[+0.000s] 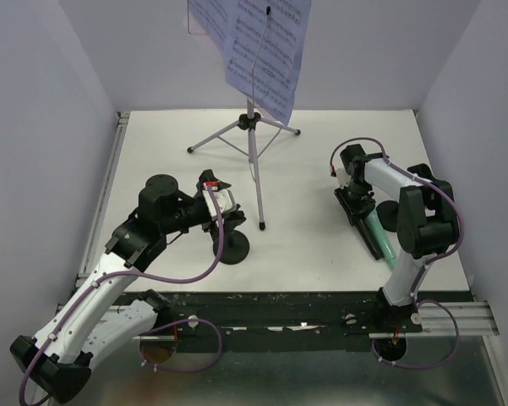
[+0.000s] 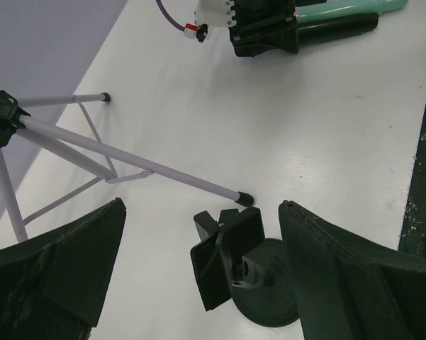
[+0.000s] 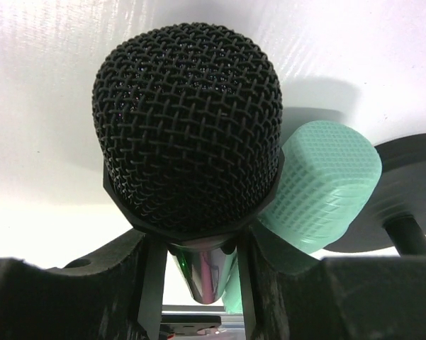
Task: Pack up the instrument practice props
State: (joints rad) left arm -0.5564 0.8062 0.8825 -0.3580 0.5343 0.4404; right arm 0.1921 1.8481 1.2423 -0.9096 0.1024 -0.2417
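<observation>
The silver tripod pole [image 1: 253, 161] stands at the back middle and carries white sheet-music pages [image 1: 258, 46]; its legs show in the left wrist view [image 2: 127, 152]. My left gripper [image 1: 224, 216] [image 2: 203, 207] is open, its jaws on either side of a black round-based clip holder [image 1: 233, 246] [image 2: 230, 258] without touching it. My right gripper [image 1: 361, 211] [image 3: 195, 262] is shut on the neck of a black mesh-headed microphone [image 3: 188, 134] lying on the table. The teal microphone [image 1: 385, 245] [image 3: 319, 188] lies right beside it. A second black round base [image 1: 390, 216] [image 3: 411, 177] is just to their right.
White walls enclose the table on the left, back and right. A black rail [image 1: 304, 304] runs along the near edge. The tripod's near foot [image 2: 246, 198] rests just beyond the clip holder. The right gripper with both microphones shows at the top of the left wrist view [image 2: 269, 28].
</observation>
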